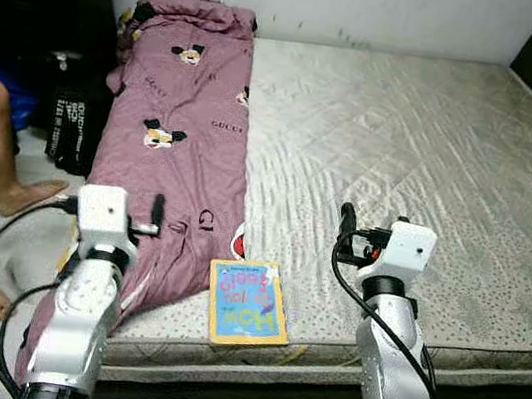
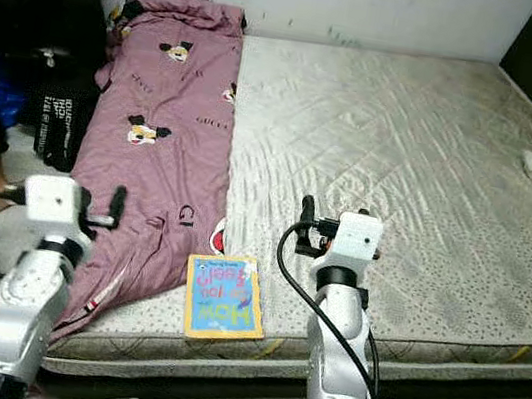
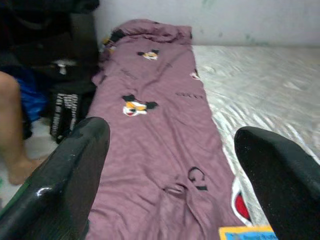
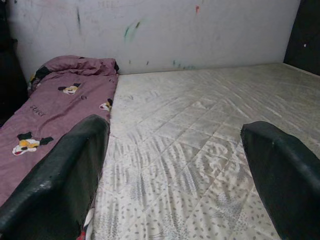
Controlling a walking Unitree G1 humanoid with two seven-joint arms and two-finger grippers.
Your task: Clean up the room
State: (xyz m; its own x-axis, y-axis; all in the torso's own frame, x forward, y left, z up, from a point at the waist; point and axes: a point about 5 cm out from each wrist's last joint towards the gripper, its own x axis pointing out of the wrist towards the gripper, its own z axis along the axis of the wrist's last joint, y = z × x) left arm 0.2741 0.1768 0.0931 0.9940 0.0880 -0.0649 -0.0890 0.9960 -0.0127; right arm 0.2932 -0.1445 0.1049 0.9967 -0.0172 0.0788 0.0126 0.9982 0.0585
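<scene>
Mauve cartoon-print blanket (image 1: 178, 145) is laid rumpled along mattress (image 1: 432, 175) left edge; blue/yellow kids' book (image 1: 248, 302) is seen beside it at near edge. Left gripper (image 3: 170, 165) and right gripper (image 4: 175, 165) are held wide open w/ nothing gripped, above the bed's near edge.

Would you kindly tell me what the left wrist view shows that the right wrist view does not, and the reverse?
Left wrist view: a person's bare leg, a black bag with white lettering, and a corner of the blue and yellow book.
Right wrist view: green scribbles on the white wall, and a dark panel beside it.
Both: the purple blanket lying along the mattress, framed by the open left hand and open right hand respectively.
</scene>
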